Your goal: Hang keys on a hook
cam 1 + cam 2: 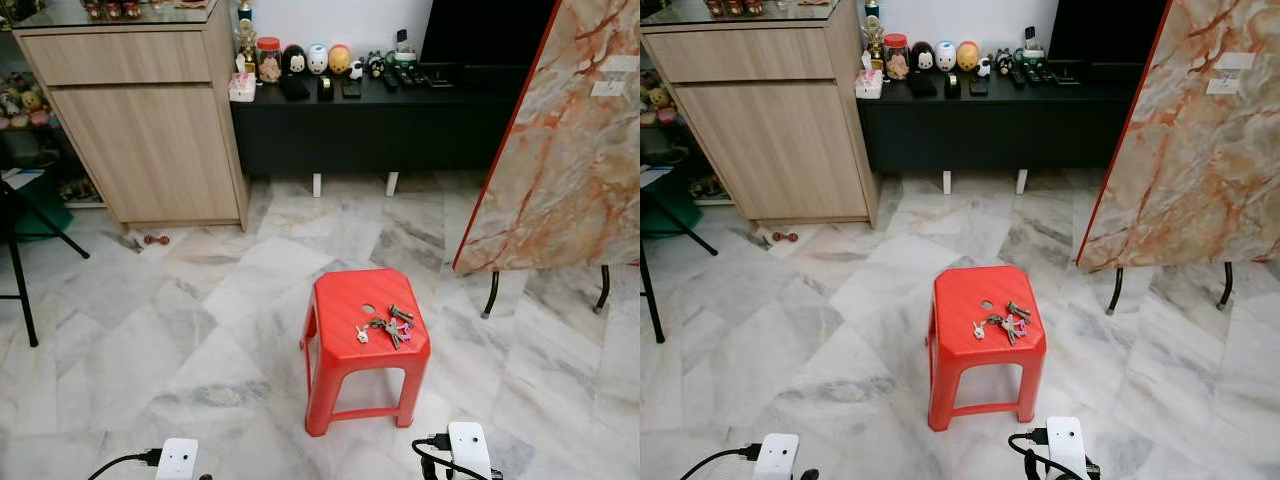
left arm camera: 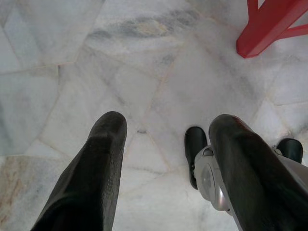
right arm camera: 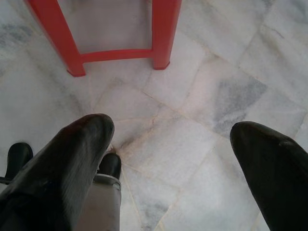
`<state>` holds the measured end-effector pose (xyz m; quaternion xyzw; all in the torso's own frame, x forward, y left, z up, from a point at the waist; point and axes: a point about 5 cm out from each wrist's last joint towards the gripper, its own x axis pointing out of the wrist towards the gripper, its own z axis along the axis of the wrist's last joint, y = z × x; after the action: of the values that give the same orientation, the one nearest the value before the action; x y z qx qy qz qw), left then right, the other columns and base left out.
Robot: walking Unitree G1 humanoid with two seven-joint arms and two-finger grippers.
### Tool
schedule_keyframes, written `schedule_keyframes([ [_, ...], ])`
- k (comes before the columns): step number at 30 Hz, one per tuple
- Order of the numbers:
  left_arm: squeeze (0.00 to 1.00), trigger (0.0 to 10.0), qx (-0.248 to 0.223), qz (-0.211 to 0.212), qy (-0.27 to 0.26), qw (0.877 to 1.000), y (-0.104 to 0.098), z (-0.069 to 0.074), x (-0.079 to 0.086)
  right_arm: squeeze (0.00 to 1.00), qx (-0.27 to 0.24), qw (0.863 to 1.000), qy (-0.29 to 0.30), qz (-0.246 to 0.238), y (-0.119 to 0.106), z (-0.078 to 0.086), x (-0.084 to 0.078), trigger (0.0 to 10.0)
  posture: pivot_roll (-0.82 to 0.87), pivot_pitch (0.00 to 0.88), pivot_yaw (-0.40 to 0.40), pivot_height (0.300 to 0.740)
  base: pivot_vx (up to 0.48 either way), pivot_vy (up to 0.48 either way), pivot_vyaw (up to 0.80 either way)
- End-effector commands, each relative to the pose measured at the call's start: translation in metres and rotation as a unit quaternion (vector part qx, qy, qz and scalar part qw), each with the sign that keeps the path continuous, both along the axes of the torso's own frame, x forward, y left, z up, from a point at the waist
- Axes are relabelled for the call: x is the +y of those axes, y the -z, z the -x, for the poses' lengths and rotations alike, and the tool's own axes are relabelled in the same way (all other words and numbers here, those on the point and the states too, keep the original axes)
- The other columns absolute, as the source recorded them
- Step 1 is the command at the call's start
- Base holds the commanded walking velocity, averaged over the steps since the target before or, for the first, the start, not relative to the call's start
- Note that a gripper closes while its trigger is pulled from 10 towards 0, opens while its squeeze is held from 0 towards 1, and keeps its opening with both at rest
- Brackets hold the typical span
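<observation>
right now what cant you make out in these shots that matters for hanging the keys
- Hook: cannot be made out in any view, so where the keys go is unknown.
- Keys on the red stool: too small in the eye views to count them or see a ring.
- Shelf items on the black cabinet: far and small; details unclear.
- Left gripper and right gripper: open over marble floor; arms cut off by the bottom edge.

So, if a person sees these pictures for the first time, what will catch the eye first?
Most likely the red plastic stool standing alone on the pale marble floor, with a bunch of keys lying on its seat. Next comes the large marble-patterned panel standing on the right, and the row of small figurines on the black cabinet at the back wall.
</observation>
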<state>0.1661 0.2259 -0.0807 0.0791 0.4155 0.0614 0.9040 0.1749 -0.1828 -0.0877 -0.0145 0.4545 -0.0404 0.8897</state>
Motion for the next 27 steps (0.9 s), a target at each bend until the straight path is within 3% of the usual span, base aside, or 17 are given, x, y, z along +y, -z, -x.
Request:
schedule_keyframes([
  [1, 0.00, 10.0, 0.015, 0.002, -0.006, 1.000, 0.0022, 0.0049, 0.0032, 0.00, 0.009, 1.000, 0.000, 0.000, 0.0014, 0.0027, -0.0007, 10.0, 0.11, 0.022, -0.066, 0.740, 0.000, 0.000, 0.00],
  [7, 0.00, 10.0, 0.027, -0.002, -0.010, 1.000, 0.0038, 0.0103, 0.0078, 0.00, 0.008, 1.000, -0.003, -0.003, 0.0013, 0.0016, 0.0020, 10.0, 0.11, 0.023, -0.066, 0.740, 0.000, 0.000, 0.00],
  [17, 0.00, 10.0, 0.037, -0.002, -0.012, 0.999, 0.0054, 0.0147, 0.0095, 0.00, 0.009, 1.000, -0.024, 0.004, 0.0020, 0.0034, 0.0031, 10.0, 0.11, 0.027, -0.065, 0.740, 0.281, 0.000, 0.10],
  [27, 0.00, 10.0, 0.037, -0.001, -0.012, 0.999, 0.0055, 0.0143, 0.0088, 0.00, 0.013, 1.000, -0.007, -0.001, 0.0031, 0.0061, 0.0014, 10.0, 0.11, 0.028, -0.066, 0.740, 0.313, 0.000, 0.16],
])
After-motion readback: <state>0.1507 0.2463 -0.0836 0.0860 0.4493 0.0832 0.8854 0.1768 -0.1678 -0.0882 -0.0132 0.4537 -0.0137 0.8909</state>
